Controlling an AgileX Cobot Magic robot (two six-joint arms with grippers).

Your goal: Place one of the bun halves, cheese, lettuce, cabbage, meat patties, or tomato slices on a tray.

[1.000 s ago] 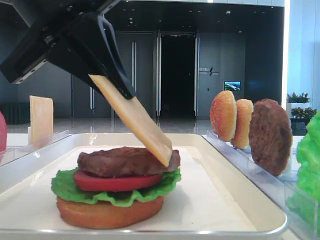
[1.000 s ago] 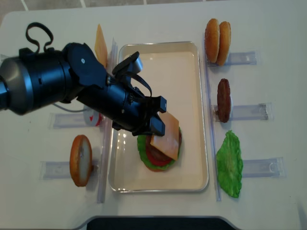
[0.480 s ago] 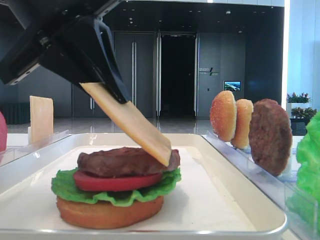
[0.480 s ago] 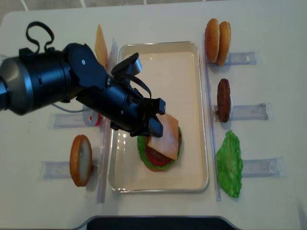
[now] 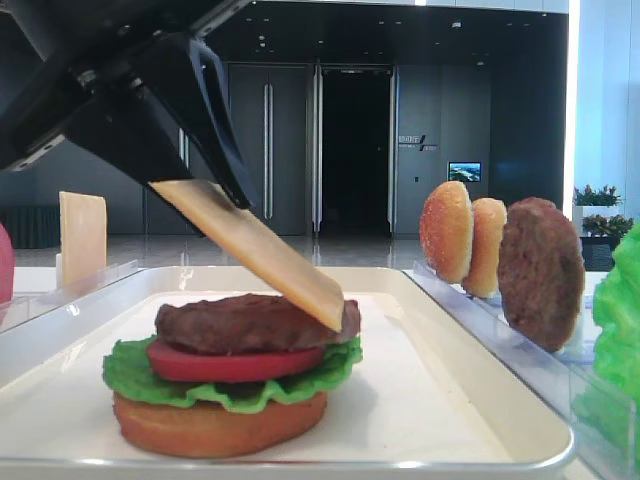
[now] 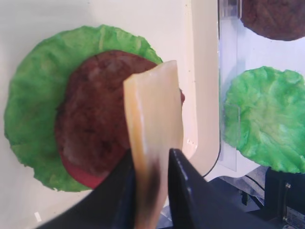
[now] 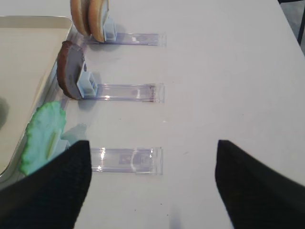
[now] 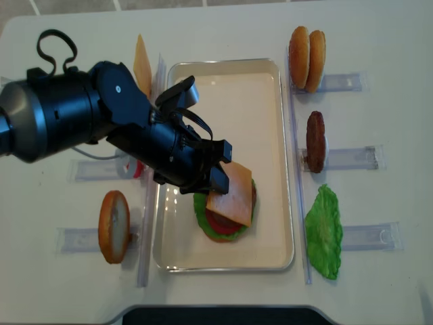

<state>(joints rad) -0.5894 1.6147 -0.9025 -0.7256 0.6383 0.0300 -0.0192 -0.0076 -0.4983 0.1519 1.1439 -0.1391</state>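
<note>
cheese [image 5: 255, 255] slice tilted steeply, far edge resting on the meat patty [image 5: 250, 322], near end between the left gripper [image 6: 148, 188] fingers, which sit close on both faces; can't tell if they still clamp it. Under the gripper the stack: patty, tomato slice [image 5: 232, 362], ruffled lettuce [image 5: 130, 375], flat bun half [image 5: 215, 425], all on the tray [image 8: 267, 122], with bare tray beyond. Past the tray rim, to the gripper's right: clear racks [image 7: 125, 91] with two bun halves [image 8: 306, 58], dark patty [image 8: 315, 141], green leaf [image 8: 323, 231]. Right gripper [image 7: 152, 188] fingers spread apart over bare table [image 7: 228, 71], holding nothing
</note>
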